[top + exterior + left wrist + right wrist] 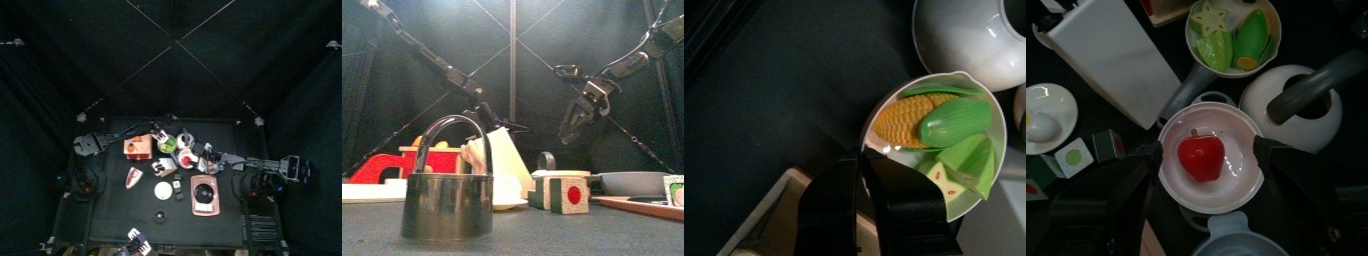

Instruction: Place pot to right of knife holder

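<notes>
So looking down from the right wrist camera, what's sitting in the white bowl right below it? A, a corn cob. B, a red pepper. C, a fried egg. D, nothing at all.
B: in the right wrist view a red pepper with a green stem lies in the middle of the white bowl; the corn sits in another bowl.

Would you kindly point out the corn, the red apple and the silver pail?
corn point(906, 118), left wrist view, middle of the yellow cob
red apple point(1201, 156), right wrist view, centre of the fruit
silver pail point(448, 205), front view, front wall
</notes>
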